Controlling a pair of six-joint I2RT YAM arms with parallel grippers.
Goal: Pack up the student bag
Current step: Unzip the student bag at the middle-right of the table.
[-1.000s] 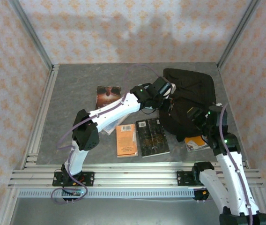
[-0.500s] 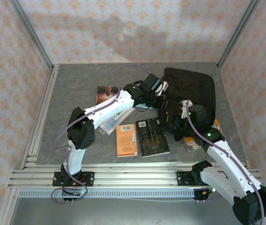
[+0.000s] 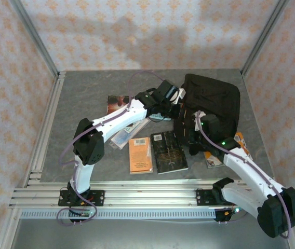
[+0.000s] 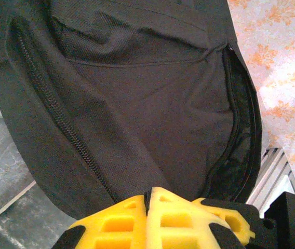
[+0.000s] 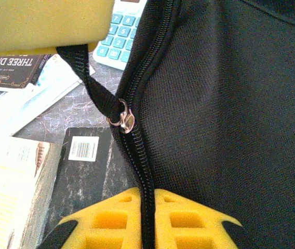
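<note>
The right claw (image 5: 146, 205) has swung in from the side onto the near-left edge of the student bag (image 3: 215, 98), which lies at the far right of the table (image 3: 95, 98); it is now clamped on the zip (image 5: 139, 155) — the left claw (image 4: 147, 199) is squeezed shut on the pull strap (image 5: 93, 88); I think the bag can be opened next.

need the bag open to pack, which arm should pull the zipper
Left. The left gripper seems to pinch the zipper pull strap; the right gripper grips the student bag at the zipper track, better for bracing.
</note>
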